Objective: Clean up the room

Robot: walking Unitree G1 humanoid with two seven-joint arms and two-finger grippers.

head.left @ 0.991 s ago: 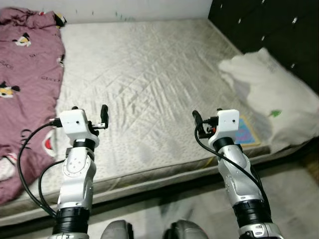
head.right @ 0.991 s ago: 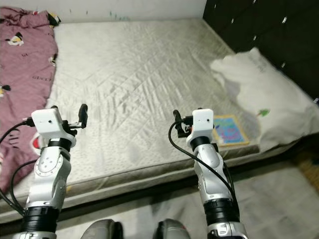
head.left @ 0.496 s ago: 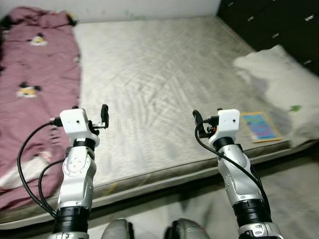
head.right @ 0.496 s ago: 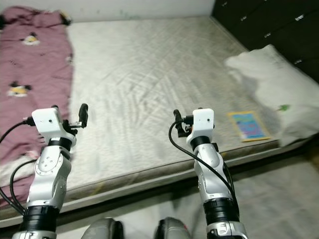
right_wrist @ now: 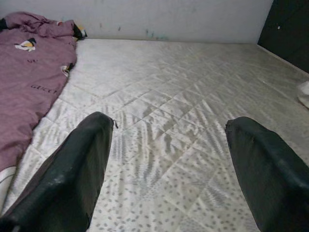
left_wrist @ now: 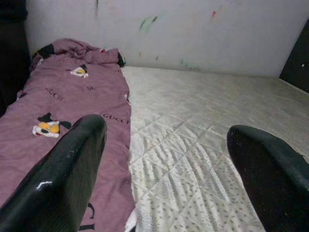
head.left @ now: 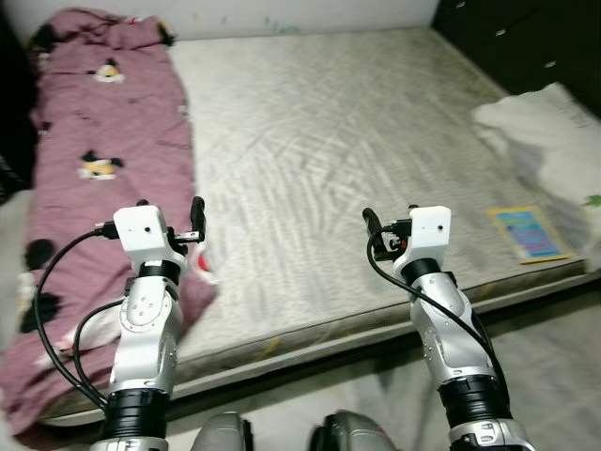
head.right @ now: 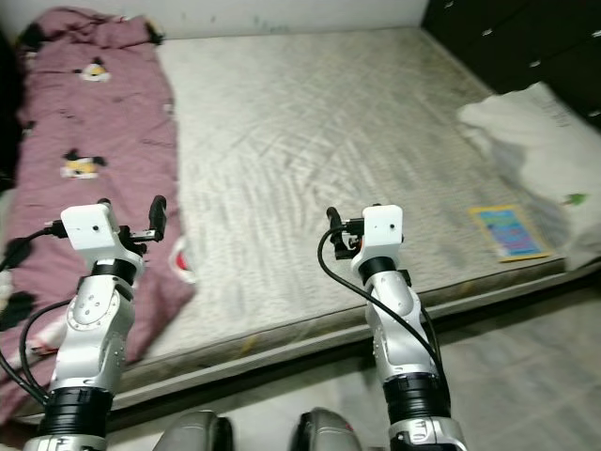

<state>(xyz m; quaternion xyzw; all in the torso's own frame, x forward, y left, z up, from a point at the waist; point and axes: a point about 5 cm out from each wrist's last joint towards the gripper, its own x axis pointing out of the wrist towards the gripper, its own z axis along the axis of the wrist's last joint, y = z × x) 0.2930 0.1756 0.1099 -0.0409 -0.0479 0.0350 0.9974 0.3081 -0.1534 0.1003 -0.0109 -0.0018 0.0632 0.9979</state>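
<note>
A purple blanket [head.left: 103,141] with cartoon prints lies crumpled along the left side of a bare quilted mattress [head.left: 329,132]; its lower end droops over the front edge. A white pillow [head.left: 549,127] rests at the right side, with a thin colourful book [head.left: 528,233] flat beside it near the front corner. My left gripper [head.left: 169,209] is raised over the blanket's edge, fingers open and empty. My right gripper [head.left: 390,221] hovers above the mattress's front part, open and empty too. The left wrist view faces the blanket [left_wrist: 63,116]; the right wrist view faces the mattress [right_wrist: 169,96].
A dark padded panel [head.left: 535,38] stands beyond the pillow at the right. A pale wall [left_wrist: 193,34] with small paint marks closes the far side. Grey tiled floor [head.left: 554,357] runs along the mattress front. Something dark [head.left: 9,141] stands at the far left.
The whole picture has slid to the right, so the camera has turned left: more blanket shows, less pillow. Both arms hold the same pose with their fingers still open.
</note>
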